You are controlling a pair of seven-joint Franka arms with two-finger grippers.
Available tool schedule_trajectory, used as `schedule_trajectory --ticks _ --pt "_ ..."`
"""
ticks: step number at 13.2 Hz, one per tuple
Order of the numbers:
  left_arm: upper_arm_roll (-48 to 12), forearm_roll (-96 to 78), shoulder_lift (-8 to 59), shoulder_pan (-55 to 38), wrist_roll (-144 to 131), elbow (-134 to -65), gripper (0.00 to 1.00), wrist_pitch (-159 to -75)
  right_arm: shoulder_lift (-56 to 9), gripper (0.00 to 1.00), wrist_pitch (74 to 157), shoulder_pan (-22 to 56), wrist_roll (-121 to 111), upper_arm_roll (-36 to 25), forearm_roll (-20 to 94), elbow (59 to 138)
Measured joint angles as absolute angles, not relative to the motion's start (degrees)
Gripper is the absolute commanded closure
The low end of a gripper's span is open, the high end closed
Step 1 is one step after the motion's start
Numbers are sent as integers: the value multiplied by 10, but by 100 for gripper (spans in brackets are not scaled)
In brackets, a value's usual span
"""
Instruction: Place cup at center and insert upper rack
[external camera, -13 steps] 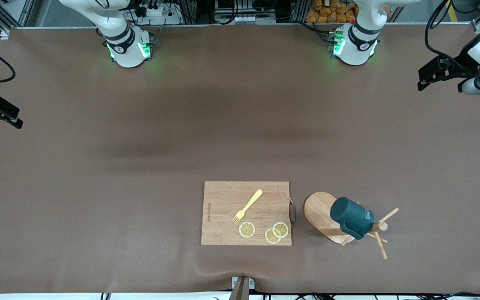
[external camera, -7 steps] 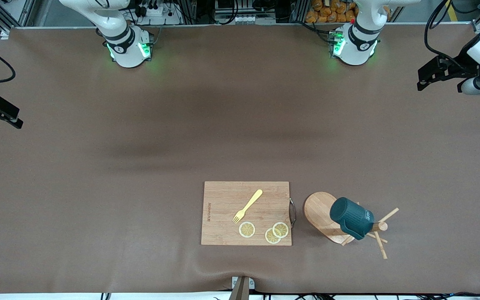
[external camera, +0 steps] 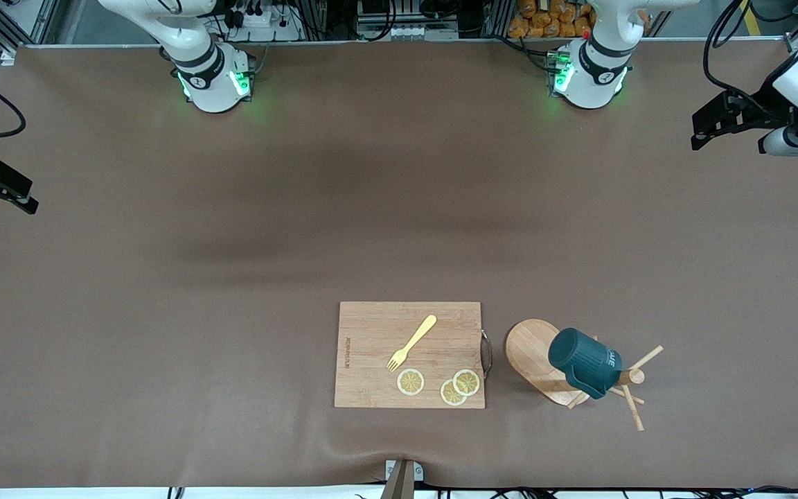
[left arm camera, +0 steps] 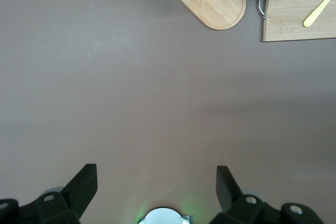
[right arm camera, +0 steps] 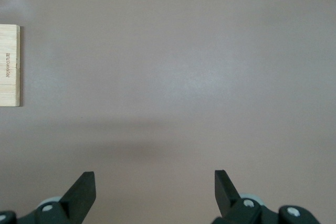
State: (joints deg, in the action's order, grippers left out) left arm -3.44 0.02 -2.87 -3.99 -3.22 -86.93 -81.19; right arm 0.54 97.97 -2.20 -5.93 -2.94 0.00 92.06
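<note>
The cup [external camera: 584, 362] hangs tipped on the upper rack [external camera: 536, 360], right beside the cutting board [external camera: 409, 355], near the front camera. Left gripper [left arm camera: 156, 184] and right gripper [right arm camera: 155, 188] both hover wide open, holding nothing, over bare table [external camera: 233, 277].

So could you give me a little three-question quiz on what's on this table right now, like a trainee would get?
1. True or false: the cup stands upright on the cutting board.
2. How many lemon slices lie on the board?
3. The fork is: A) on the board, B) in the cup, C) held by the left gripper.

Key:
1. False; it hangs tilted on the upper rack, beside the board.
2. Three.
3. A; both the left and the right gripper are open and empty.
</note>
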Motion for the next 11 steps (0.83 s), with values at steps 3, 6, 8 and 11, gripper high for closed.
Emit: schedule_trajectory --ticks 3,6,8,11 --pt "-35 -1 -29 -40 -32 -869 0 -812 5 0 980 -22 -59 -29 0 921" --pt "-37 -1 -29 -40 -32 -868 0 -812 5 0 980 -22 -59 -29 0 921" --pt "-43 -1 -29 -40 -33 -868 0 -812 5 0 980 -22 -59 -29 0 921" --pt "-47 -1 -29 -41 -34 -868 0 -812 5 0 980 -22 -59 -29 0 921"
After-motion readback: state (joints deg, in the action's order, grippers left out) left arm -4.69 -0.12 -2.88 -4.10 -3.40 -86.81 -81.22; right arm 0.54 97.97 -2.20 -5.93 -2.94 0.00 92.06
